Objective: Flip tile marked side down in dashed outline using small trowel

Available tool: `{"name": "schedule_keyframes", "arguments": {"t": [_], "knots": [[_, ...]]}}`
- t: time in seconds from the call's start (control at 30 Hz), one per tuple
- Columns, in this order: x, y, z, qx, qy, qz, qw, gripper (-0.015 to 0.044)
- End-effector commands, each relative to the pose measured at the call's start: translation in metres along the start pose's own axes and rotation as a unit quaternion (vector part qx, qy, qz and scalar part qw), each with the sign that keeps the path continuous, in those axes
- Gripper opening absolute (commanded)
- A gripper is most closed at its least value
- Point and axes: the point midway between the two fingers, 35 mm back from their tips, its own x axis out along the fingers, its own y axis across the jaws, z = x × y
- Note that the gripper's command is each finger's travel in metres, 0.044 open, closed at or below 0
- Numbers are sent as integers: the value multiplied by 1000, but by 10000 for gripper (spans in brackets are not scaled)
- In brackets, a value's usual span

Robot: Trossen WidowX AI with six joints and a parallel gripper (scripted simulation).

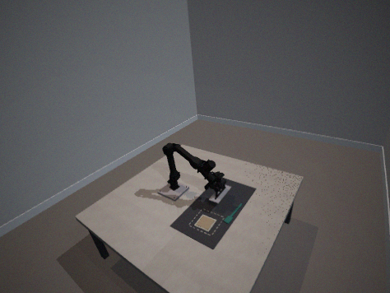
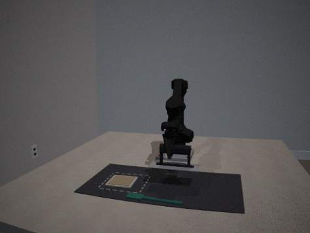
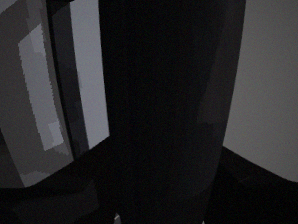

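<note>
The green trowel [image 1: 232, 214] [image 2: 154, 198] lies flat on the dark mat [image 1: 243, 191] [image 2: 216, 193], just beside the dashed outline [image 1: 190, 224] [image 2: 106, 188]; nothing holds it. The tan tile [image 1: 204, 222] [image 2: 121, 180] lies flat inside the outline, and its upper face looks plain. My gripper [image 1: 215, 193] [image 2: 174, 160] points down at the mat's back edge, well away from both. It is shut on the black handle of a tool with a light grey plate [image 1: 222, 195] [image 2: 196, 166] beneath it. The wrist view is filled by dark shapes, so the grip itself is hidden.
The arm's base stands on a pale plate [image 1: 181, 193] behind the mat. The beige table [image 1: 136, 214] [image 2: 261, 157] stretches wide on all sides, with its edges far from the mat. Grey walls stand well behind.
</note>
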Motion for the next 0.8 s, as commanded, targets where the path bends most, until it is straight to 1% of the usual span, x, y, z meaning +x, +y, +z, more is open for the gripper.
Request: {"name": "schedule_keyframes", "arguments": {"t": [0.0,0.37,0.77], "knots": [[2,-2,7,-18,-16,3,1000,0],[25,-3,63,-153,-140,37,978,0],[40,2,124,-281,-281,42,917,0]]}}
